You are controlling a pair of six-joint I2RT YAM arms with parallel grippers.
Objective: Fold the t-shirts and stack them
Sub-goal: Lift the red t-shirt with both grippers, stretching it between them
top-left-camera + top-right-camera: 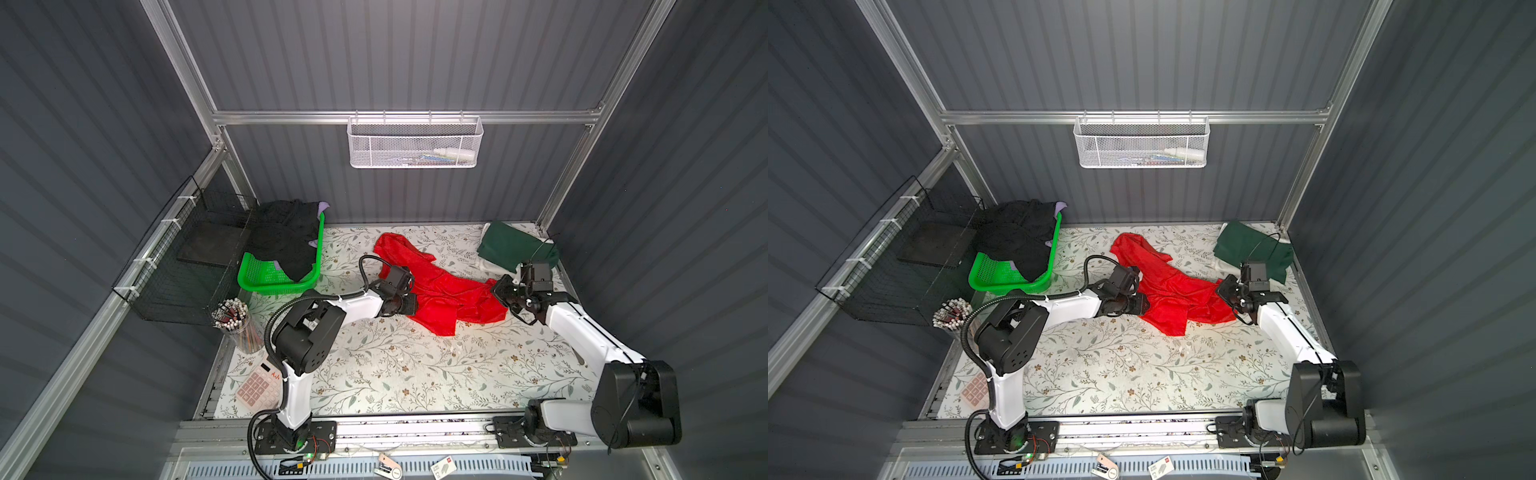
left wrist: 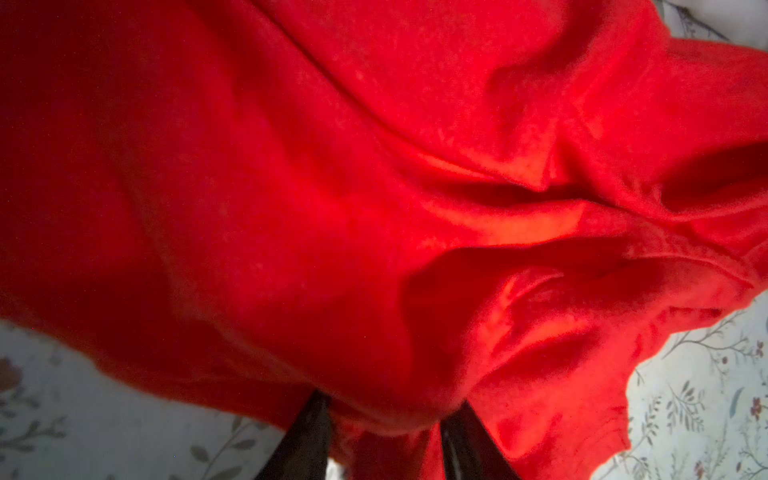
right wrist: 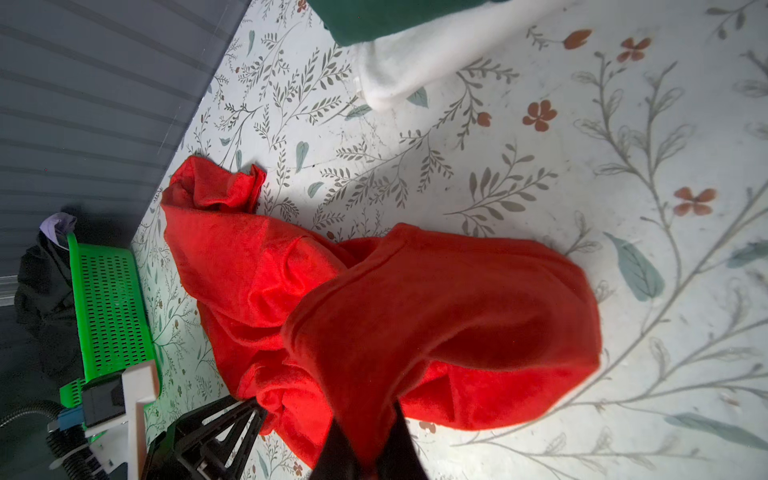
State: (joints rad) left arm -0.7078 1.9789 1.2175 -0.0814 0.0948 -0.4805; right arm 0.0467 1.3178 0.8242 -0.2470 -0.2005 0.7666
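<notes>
The red shirt point(image 1: 440, 291) is seen crumpled in the middle of the table point(image 1: 415, 374). Its left edge lies between the closing fingers of the left claw point(image 2: 386, 415), and its right end is clamped in the tightly pressed right claw point(image 3: 365, 436). At the far right corner, a green shirt point(image 1: 515, 249) is laid on a white shirt point(image 1: 488, 266). Black shirts point(image 1: 286, 241) are heaped in the basket point(image 1: 274, 284).

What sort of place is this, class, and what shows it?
Probably a robot lab booth: ribbed walls on an aluminium frame, two arms bolted to a front rail, a red t-shirt on the floral table.
</notes>
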